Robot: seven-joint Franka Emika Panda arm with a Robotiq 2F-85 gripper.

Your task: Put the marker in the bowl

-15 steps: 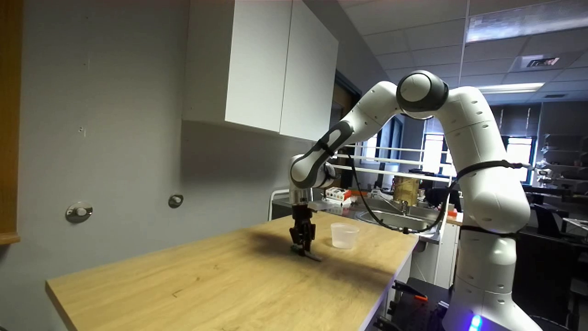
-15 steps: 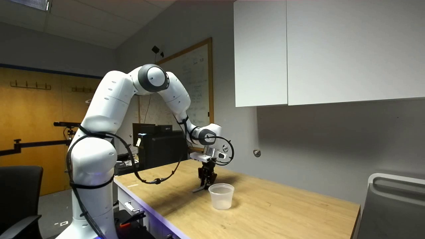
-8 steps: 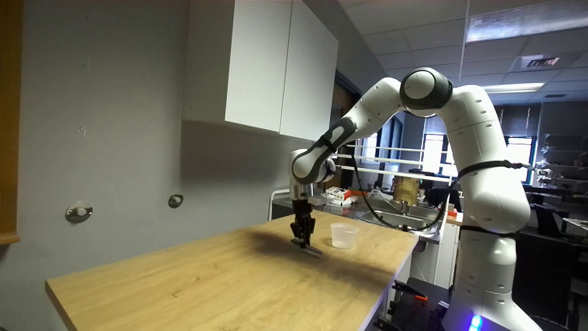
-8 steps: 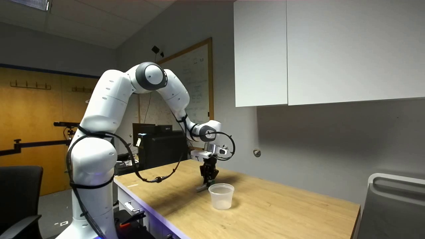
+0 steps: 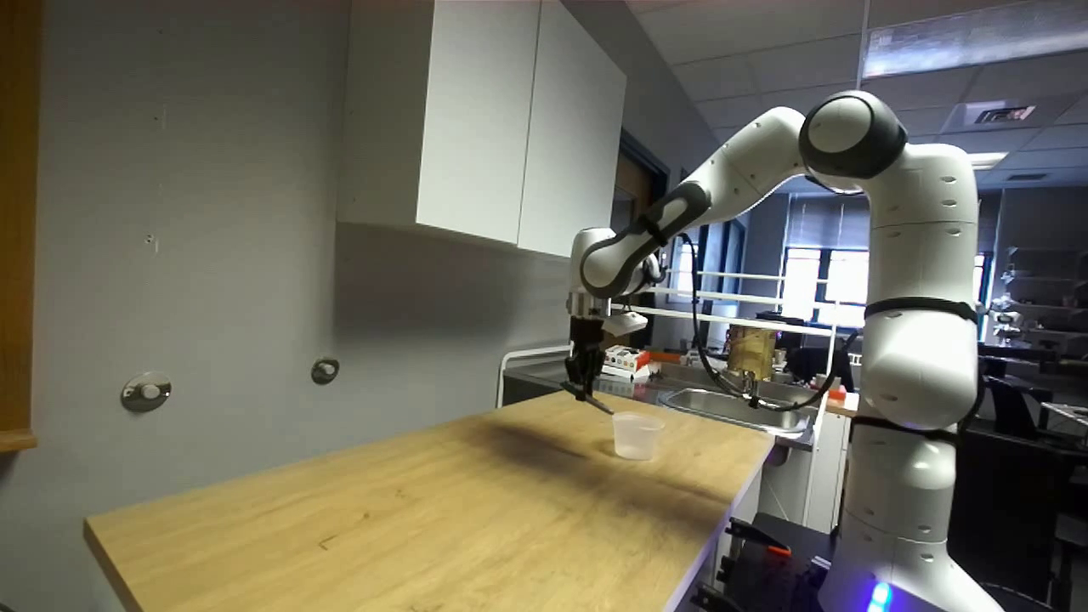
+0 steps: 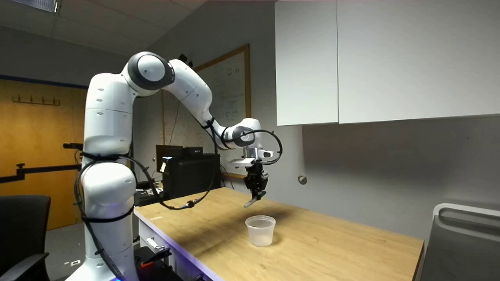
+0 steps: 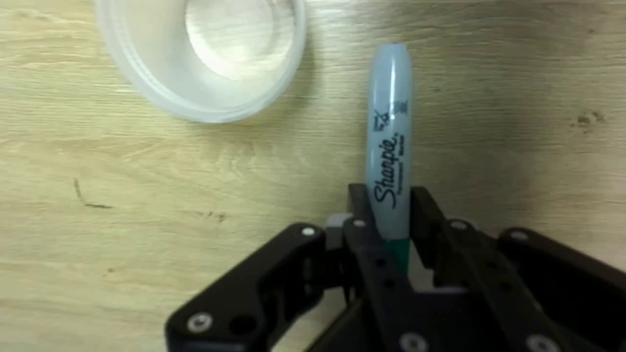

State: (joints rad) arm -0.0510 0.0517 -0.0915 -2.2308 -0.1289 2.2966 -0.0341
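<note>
Marker (image 7: 390, 122): we see it in the air beside the bowl (image 6: 261, 236), outside its rim and apart from it; a second ago it was low at the table (image 6: 336, 246). Its grey barrel reads "Sharpie"; its green end shows back between the fingers (image 7: 364, 244).
Fingers: closed on the marker, one along each side.
Gripper (image 6: 258, 195): pointing down near the bowl and higher than in the earlier frames. In that exterior view we now find it above and beyond the bowl, with tabletop showing between rim and marker.
Bowl: upright on the table, in the same spot as a second ago in both exterior views.
Arm (image 5: 922, 255): we see its elbow higher, and farther from the bowl, than a second ago.
Table: wooden, under the bowl.
Sink (image 5: 739, 406): beyond the bowl, off the table.
Cabinet (image 6: 390, 58): on the wall, well above the bowl's height.
</note>
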